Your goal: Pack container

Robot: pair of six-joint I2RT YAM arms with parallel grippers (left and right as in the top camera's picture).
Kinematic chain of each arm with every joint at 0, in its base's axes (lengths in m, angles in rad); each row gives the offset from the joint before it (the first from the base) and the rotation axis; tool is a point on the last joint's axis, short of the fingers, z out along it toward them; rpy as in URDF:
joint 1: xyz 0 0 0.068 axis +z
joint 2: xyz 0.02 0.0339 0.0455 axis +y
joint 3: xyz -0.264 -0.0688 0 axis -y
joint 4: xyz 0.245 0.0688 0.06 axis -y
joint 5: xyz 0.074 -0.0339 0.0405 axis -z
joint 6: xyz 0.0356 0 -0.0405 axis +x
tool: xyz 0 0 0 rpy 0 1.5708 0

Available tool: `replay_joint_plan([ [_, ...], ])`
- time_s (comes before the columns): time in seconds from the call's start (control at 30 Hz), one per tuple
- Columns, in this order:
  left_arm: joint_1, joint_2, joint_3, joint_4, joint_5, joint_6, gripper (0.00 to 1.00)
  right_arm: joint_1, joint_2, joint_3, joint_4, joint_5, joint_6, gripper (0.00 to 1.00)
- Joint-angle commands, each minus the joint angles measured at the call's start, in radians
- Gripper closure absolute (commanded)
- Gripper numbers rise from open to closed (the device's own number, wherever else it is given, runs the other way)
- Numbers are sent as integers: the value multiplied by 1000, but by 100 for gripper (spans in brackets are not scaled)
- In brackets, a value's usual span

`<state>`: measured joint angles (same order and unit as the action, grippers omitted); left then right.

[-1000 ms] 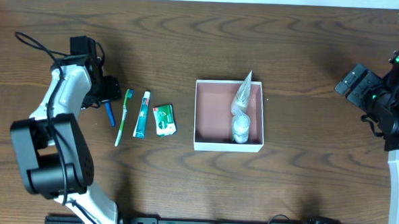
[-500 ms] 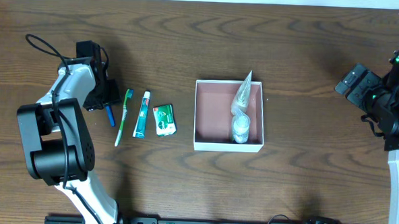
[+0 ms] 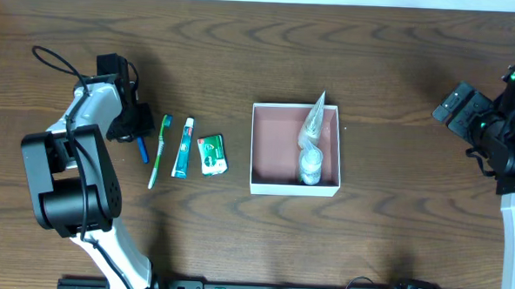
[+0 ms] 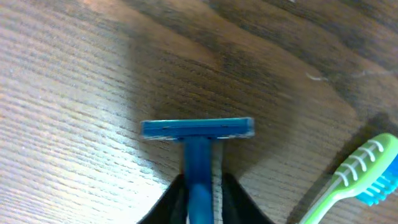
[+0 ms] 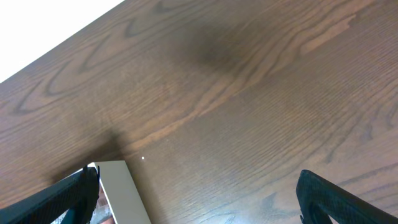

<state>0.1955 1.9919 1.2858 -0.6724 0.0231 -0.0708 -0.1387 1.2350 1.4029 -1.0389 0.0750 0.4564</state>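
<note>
The container [image 3: 254, 150], a white-walled square box with a pink inside, sits mid-table; its corner [image 5: 125, 193] shows in the right wrist view. It holds a clear pouch [image 3: 313, 121] and a small bottle [image 3: 310, 168]. A blue razor [image 3: 142, 148] lies left of the other toiletries. My left gripper [image 3: 135, 127] is shut on the razor's handle. In the left wrist view the razor head [image 4: 198, 129] lies crosswise on the wood just ahead of the left gripper [image 4: 200, 188]. My right gripper [image 5: 199, 194] hangs open over bare wood at the far right.
A green toothbrush [image 3: 160, 149], a teal toothpaste tube [image 3: 182, 148] and a green packet [image 3: 211, 154] lie in a row between the razor and the container. The toothbrush head [image 4: 364, 174] is close to the right of the left gripper.
The left gripper has shifted slightly down onto the razor and its jaws have closed on the handle. The right arm and the other items have not moved.
</note>
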Motion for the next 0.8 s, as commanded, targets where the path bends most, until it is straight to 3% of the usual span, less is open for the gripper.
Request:
replay_joint_plan([
  [0.0, 5, 38, -5, -10, -10, 7, 91, -5, -3, 3, -1, 0, 11, 1],
  [0.4, -40, -81, 79, -158, 35, 7, 94, -5, -3, 3, -1, 0, 11, 1],
  [0.57, -166, -242, 151, -225, 190, 6, 94, -5, -3, 3, -1, 0, 11, 1],
  [0.77, -412, -387, 153, -216, 193, -57, 94, -5, -3, 3, -1, 0, 11, 1],
])
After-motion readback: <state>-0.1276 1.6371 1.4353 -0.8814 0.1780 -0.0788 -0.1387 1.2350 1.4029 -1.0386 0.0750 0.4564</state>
